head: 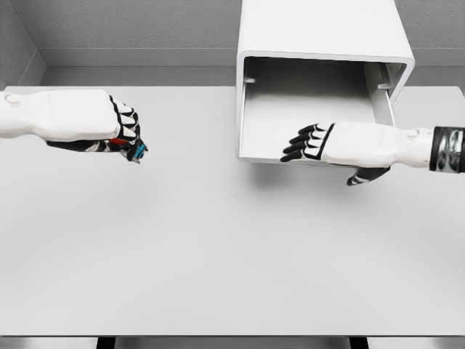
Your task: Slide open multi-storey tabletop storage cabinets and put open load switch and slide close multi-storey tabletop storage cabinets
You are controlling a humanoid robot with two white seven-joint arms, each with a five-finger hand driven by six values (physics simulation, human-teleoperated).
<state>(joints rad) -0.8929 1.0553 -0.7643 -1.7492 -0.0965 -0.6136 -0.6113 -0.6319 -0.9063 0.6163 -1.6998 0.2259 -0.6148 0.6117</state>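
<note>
White left robot hand (125,131) grips load switch (136,150); drawer (312,109) open.

A broad, pale grey table (218,254) fills most of the view, its top smooth and matte, with soft, diffuse shadows lying on it under even overhead light. Its near edge runs straight across the bottom of the picture, and below that edge a thin strip of grey floor (232,342) shows, broken by two short dark patches. Behind the table stands a grey back wall (131,25) with a fine speckled texture, ending in a lighter band along its base. At the far left a second wall (13,43) meets it in a corner.
</note>
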